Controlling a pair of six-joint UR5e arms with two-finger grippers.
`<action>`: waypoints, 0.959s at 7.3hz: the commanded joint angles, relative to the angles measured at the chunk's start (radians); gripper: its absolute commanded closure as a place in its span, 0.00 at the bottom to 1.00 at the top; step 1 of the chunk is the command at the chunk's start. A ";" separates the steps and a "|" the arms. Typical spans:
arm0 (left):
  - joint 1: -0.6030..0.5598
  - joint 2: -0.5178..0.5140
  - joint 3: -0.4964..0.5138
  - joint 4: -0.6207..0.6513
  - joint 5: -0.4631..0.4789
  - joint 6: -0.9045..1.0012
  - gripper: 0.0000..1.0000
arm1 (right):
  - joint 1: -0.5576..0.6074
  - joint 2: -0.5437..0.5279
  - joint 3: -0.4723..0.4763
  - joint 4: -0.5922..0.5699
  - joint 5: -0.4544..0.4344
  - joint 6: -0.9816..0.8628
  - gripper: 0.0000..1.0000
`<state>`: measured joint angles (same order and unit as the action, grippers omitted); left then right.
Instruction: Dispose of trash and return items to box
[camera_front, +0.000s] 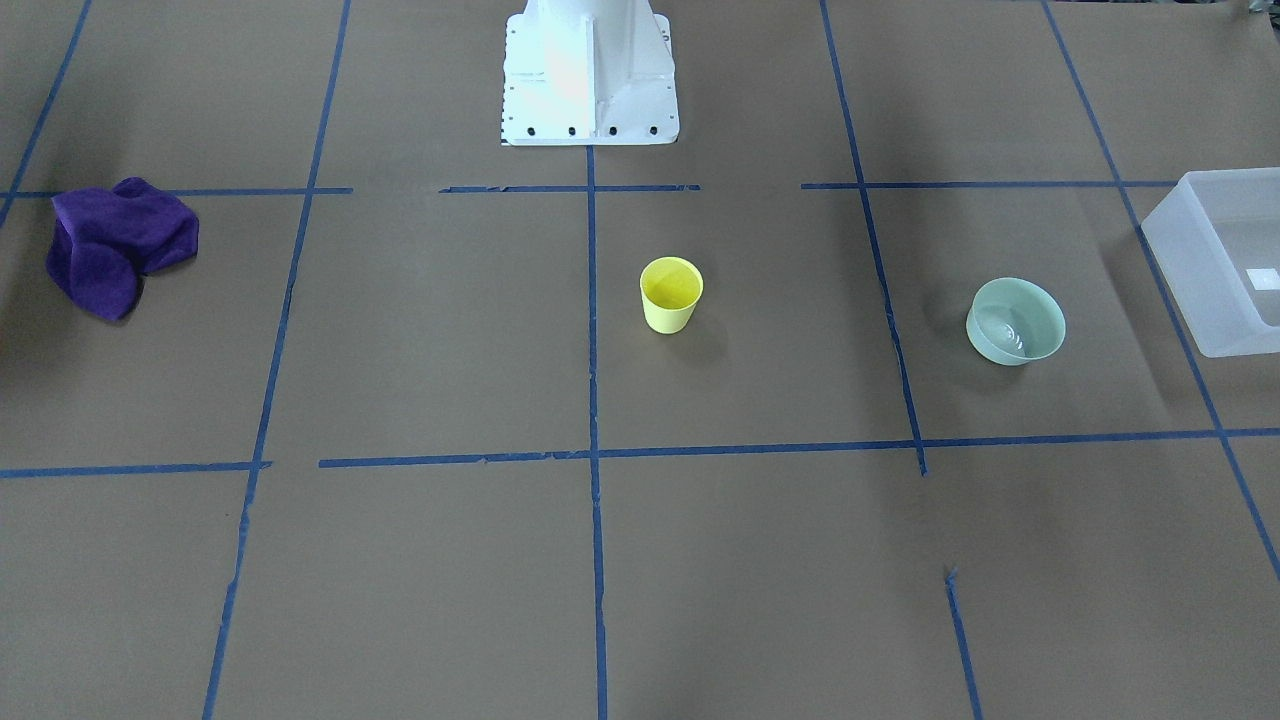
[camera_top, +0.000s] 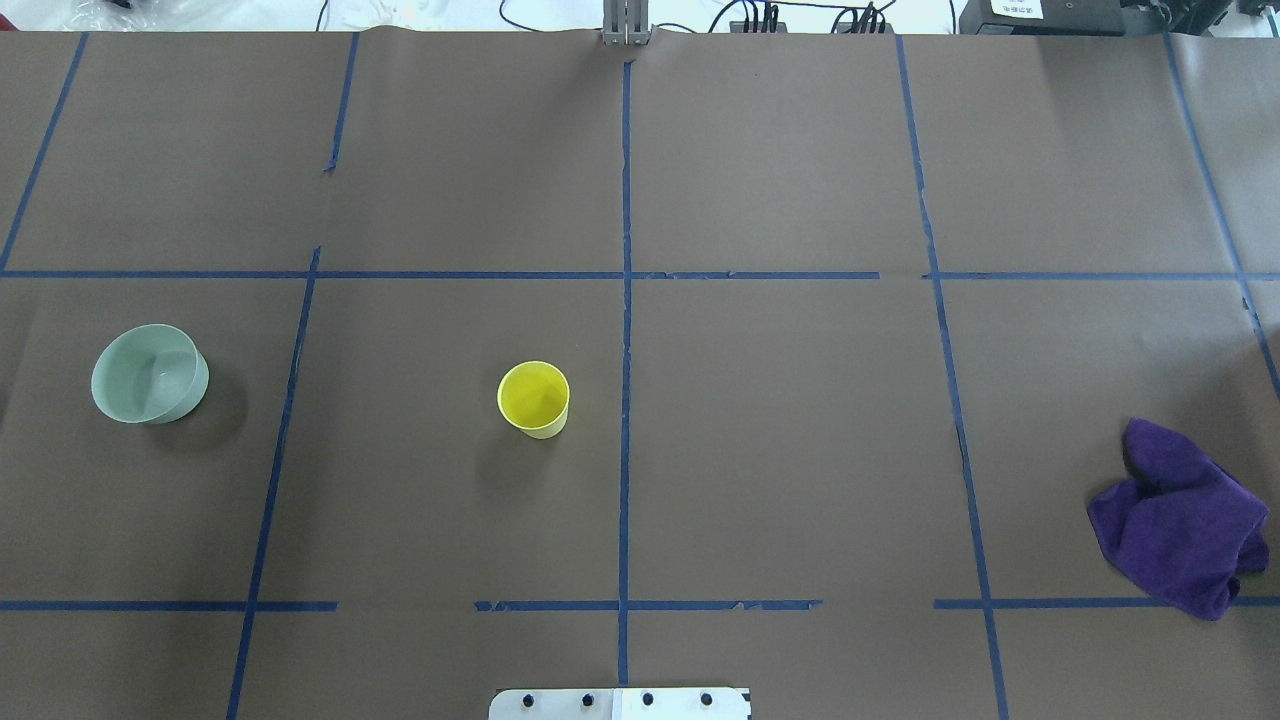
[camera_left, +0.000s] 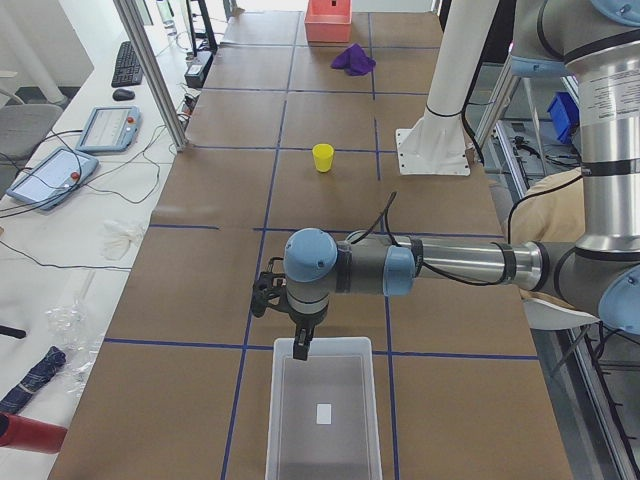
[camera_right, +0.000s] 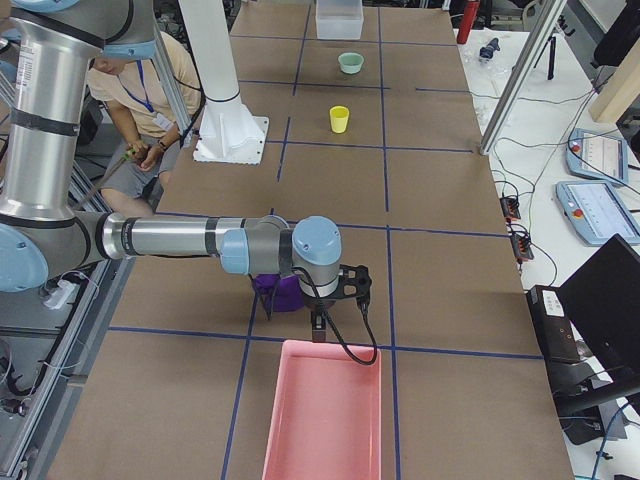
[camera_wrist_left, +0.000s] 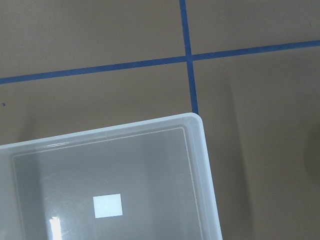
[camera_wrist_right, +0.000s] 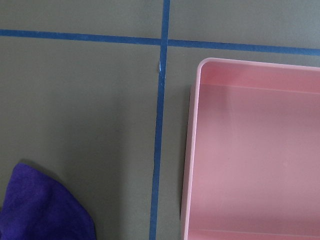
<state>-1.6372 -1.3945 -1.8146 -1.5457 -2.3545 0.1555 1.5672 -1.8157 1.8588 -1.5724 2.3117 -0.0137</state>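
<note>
Front-facing: the yellow cup (camera_front: 671, 295) is standing upright, mouth up, near the middle of the bench (camera_front: 400, 560). It is sitting well apart from the box (camera_front: 1225, 240) at the robot's left end. A green bowl (camera_front: 1015, 321) is sitting between them, and a purple cloth (camera_front: 118, 245) is lying at the other end.

Overhead: no arm is showing here, and the cup is standing free.

Left side: the left claw (camera_left: 302, 346) is hanging over the box's rim. I cannot tell how far it is open.

Right side: the right claw (camera_right: 318, 324) is hanging by a pink tray (camera_right: 320, 420). Its opening cannot be told either.

Wrist views: they are showing the box's corner and white label (camera_wrist_left: 107, 206), the tray corner and part of the cloth.

The cup is looking light, stiff, smooth and easily tipped. Pinching across its wall just under the wider rim is looking safest.
</note>
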 joint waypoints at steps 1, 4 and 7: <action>0.000 -0.003 -0.009 -0.005 0.000 0.007 0.00 | 0.000 -0.001 0.000 0.002 0.002 0.001 0.00; 0.002 -0.006 -0.023 -0.069 0.001 0.007 0.00 | -0.001 0.003 0.014 0.002 -0.002 0.000 0.00; 0.123 -0.036 -0.005 -0.351 0.010 -0.004 0.00 | -0.004 0.045 0.016 0.137 -0.003 0.015 0.00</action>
<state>-1.5831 -1.4083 -1.8271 -1.7907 -2.3506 0.1579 1.5643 -1.7864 1.8738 -1.5247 2.3099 -0.0040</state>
